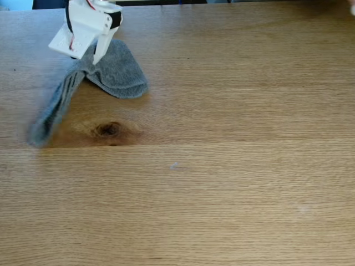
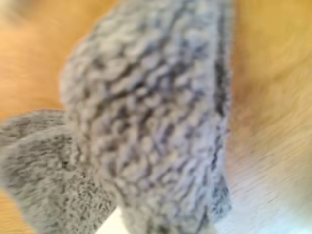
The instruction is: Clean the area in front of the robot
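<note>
In the fixed view the white gripper [image 1: 91,60] pinches the grey cloth [image 1: 113,72] between its nearly closed jaws at the top left of the oak tabletop [image 1: 233,166]. One cloth end trails down-left, near the dark knot [image 1: 108,129].

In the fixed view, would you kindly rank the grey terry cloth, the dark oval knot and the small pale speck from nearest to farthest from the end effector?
1. Grey terry cloth: held at the white end effector, top left.
2. Dark oval knot: below the cloth, left of centre.
3. Small pale speck: near the middle of the light-brown oak tabletop.
</note>
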Action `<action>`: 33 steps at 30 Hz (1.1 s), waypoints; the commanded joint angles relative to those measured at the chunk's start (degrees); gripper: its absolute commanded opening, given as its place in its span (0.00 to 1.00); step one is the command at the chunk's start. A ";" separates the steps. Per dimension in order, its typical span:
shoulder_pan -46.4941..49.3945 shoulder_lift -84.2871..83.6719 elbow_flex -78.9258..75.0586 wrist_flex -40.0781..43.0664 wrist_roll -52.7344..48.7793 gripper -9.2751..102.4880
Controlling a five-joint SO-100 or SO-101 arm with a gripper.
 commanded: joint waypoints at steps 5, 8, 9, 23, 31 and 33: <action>-20.48 19.86 -1.76 5.10 6.06 0.08; -30.41 20.57 -1.76 4.22 7.73 0.08; -33.49 20.21 -1.76 3.25 8.26 0.08; -51.59 -3.52 -8.79 -25.49 2.29 0.08; -49.57 -18.37 -35.16 -9.14 11.69 0.08; -48.43 -21.62 -39.99 -8.61 12.04 0.08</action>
